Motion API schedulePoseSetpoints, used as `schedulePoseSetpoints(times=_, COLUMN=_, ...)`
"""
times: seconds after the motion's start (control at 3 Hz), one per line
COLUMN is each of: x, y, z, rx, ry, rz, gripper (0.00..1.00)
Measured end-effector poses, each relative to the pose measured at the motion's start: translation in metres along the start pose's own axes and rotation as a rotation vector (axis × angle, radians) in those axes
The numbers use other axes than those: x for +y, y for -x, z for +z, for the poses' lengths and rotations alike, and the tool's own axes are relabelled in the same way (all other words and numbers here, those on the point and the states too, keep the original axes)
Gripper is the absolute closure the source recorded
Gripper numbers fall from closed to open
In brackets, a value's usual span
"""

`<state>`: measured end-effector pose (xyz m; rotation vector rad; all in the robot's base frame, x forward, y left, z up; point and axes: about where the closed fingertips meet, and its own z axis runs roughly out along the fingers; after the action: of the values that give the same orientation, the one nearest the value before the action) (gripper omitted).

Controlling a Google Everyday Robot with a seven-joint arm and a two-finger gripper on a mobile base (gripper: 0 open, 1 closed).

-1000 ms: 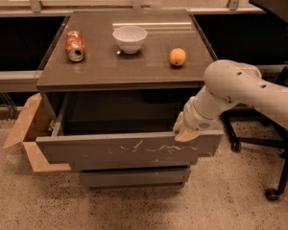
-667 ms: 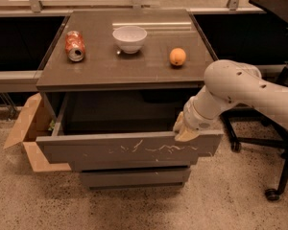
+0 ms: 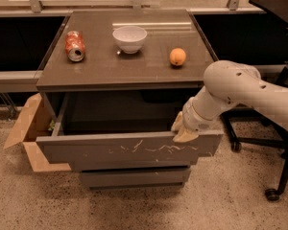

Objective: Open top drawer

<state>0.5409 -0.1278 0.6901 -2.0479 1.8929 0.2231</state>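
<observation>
Little but the jaws has moved since a second ago: the top drawer (image 3: 86,152) stays pulled well out from under the surface (image 3: 134,68), and the gripper (image 3: 185,129) still rests at the right end of its upper edge. The jaws are well open and still opening.

our white arm (image 3: 249,87) stretches in from the right, bends at a big round elbow and slopes down to the left. our gripper (image 3: 184,130) sits at its low end, tip pointing down
</observation>
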Motion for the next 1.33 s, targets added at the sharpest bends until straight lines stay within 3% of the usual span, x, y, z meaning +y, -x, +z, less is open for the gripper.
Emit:
schedulePoseSetpoints(times=0.33, x=0.008, y=0.002, z=0.002, rx=-0.015, ry=0.014, rz=-0.017, gripper=0.06)
schedulePoseSetpoints(times=0.67, x=0.034, y=0.006, z=0.003, rx=-0.015, ry=0.050, rz=-0.023, gripper=0.10)
schedulePoseSetpoints(times=1.0, x=0.058, y=0.007, z=0.004, rx=-0.011, ry=0.086, rz=-0.011, gripper=0.33)
schedulePoseSetpoints(times=1.33, x=0.072, y=0.004, z=-0.001, rx=-0.012, ry=0.100, rz=0.006, gripper=0.63)
